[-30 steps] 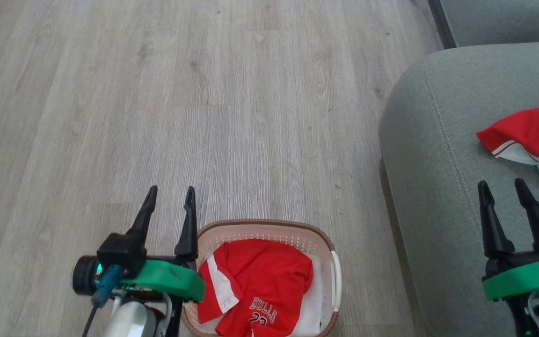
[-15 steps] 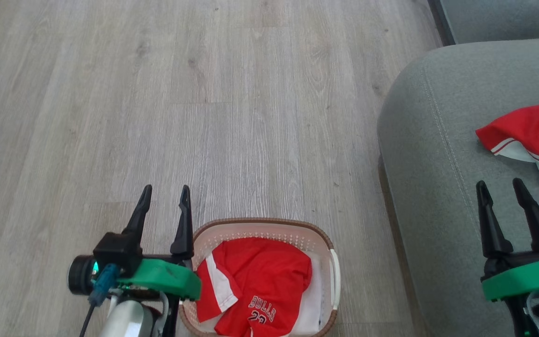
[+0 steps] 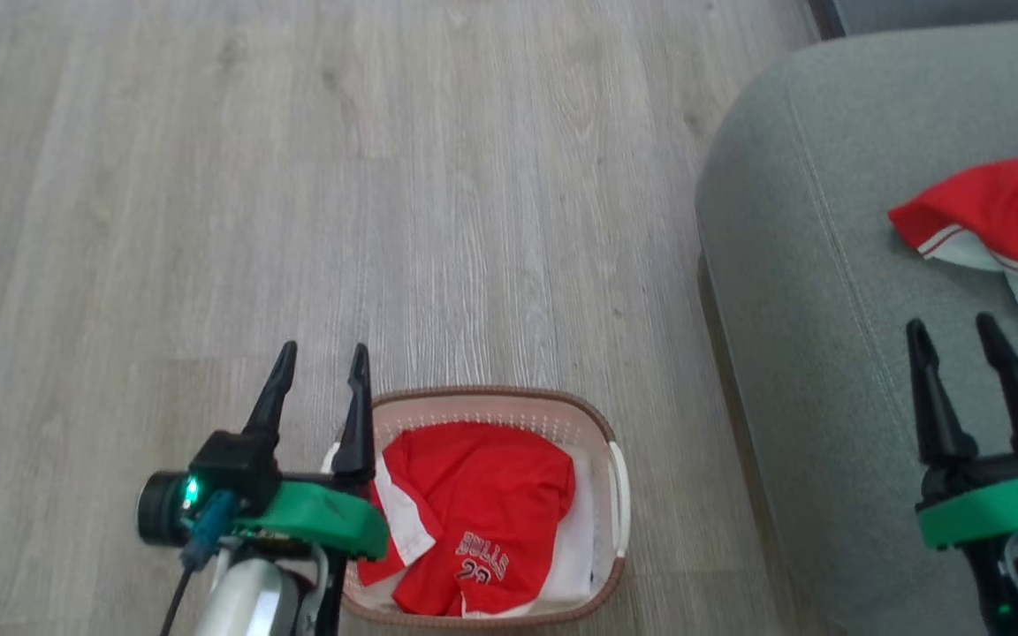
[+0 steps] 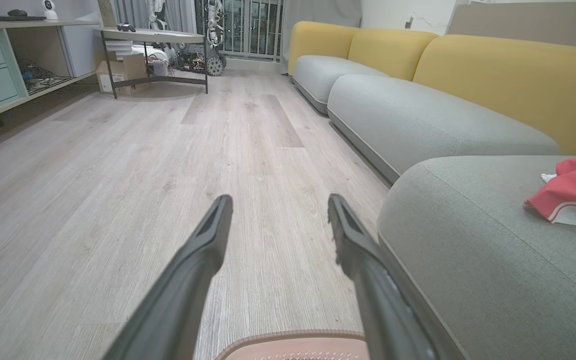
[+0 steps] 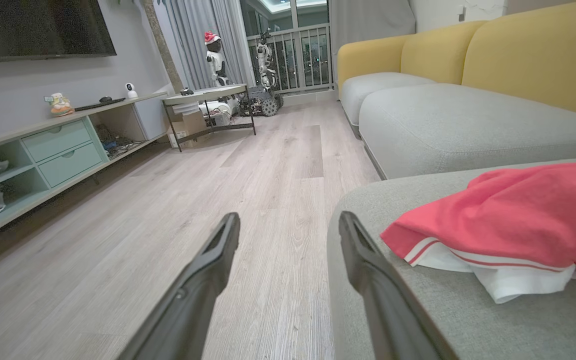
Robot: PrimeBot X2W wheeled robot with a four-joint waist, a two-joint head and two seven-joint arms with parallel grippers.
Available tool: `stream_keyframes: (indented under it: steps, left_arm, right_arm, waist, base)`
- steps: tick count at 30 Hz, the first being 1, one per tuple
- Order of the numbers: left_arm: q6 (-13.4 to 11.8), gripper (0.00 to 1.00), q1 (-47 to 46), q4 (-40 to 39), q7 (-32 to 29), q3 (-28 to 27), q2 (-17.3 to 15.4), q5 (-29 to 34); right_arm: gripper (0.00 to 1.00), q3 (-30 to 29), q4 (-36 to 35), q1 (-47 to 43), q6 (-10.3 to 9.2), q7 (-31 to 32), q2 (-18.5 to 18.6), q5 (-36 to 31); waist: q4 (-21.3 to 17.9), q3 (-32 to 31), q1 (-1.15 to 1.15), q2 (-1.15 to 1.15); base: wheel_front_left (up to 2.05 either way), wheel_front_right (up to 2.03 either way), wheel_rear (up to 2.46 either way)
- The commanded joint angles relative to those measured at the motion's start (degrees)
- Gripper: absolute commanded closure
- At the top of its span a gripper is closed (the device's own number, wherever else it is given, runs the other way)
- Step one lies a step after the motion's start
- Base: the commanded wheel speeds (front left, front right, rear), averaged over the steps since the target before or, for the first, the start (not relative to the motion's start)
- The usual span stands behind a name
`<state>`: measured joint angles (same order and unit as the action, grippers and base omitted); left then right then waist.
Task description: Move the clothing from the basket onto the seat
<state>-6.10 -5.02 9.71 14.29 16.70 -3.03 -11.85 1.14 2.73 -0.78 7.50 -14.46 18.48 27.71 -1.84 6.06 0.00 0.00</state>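
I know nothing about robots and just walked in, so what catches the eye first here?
The bright red BULLS garment crumpled in the small cream basket on the wooden floor, low in the head view. A second red garment lies on the grey-green seat at the right. The left fingers stand open beside the basket, the right fingers open above the seat.

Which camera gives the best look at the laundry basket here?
The head view: the basket shows nearly whole from above, with the Bulls garment lying inside. The left wrist view catches just a strip of its brown rim at the bottom edge.
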Motion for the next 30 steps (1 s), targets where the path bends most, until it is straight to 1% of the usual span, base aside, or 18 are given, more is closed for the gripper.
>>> stream_keyframes:
  steps: [1, 7, 11, 12, 17, 23, 30]
  left_arm:
    - [-0.6, 0.00, -3.6, -1.3, 0.7, -0.9, 0.1, 0.2]
    - [-2.4, 0.00, -6.4, 1.7, 0.7, 1.6, 0.1, 0.7]
    - [-3.0, 0.00, -8.5, 5.7, 0.7, 3.1, 0.1, 0.4]
    - [-3.0, 0.00, -8.5, 5.7, 0.7, 3.1, 0.1, 0.4]
    - [-2.2, 0.00, -11.4, 13.1, 0.7, 4.2, 0.1, -1.0]
    - [-0.9, 0.00, -15.3, 23.1, 0.7, 5.4, 0.1, -4.6]
    - [-0.6, 0.00, -20.0, 32.3, 0.7, 8.1, 0.1, -8.7]
  right_arm:
    - [0.00, 0.8, -2.3, 2.8, -0.01, -0.5, 2.3, 0.6]
    - [0.00, 0.0, -3.0, 5.4, -0.01, -0.5, 4.3, 2.1]
    - [0.00, -0.3, -3.6, 7.3, -0.01, -0.5, 5.5, 3.0]
    - [0.00, -0.3, -3.6, 7.3, -0.01, -0.5, 5.5, 3.0]
    - [0.00, -0.4, -4.2, 9.4, -0.01, -0.5, 6.5, 4.5]
    - [0.00, -0.5, -5.4, 11.6, -0.01, -0.5, 7.7, 5.9]
    - [0.00, -1.5, -6.9, 14.2, -0.01, -0.5, 9.7, 7.7]
  waist:
    - [-0.9, 1.7, 0.00, 0.00]
    - [-2.4, 5.5, 0.00, 0.00]
    - [-3.6, 7.8, 0.00, 0.00]
    - [-3.6, 7.8, 0.00, 0.00]
    - [-5.2, 10.7, 0.00, 0.00]
    - [-6.7, 14.2, 0.00, 0.00]
    - [-8.4, 19.5, 0.00, 0.00]
  base:
    - [0.00, 0.00, 0.00]
    - [0.00, 0.00, 0.00]
    - [0.00, 0.00, 0.00]
    - [0.00, 0.00, 0.00]
    - [0.00, 0.00, 0.00]
    - [0.00, 0.00, 0.00]
    - [0.00, 0.00, 0.00]
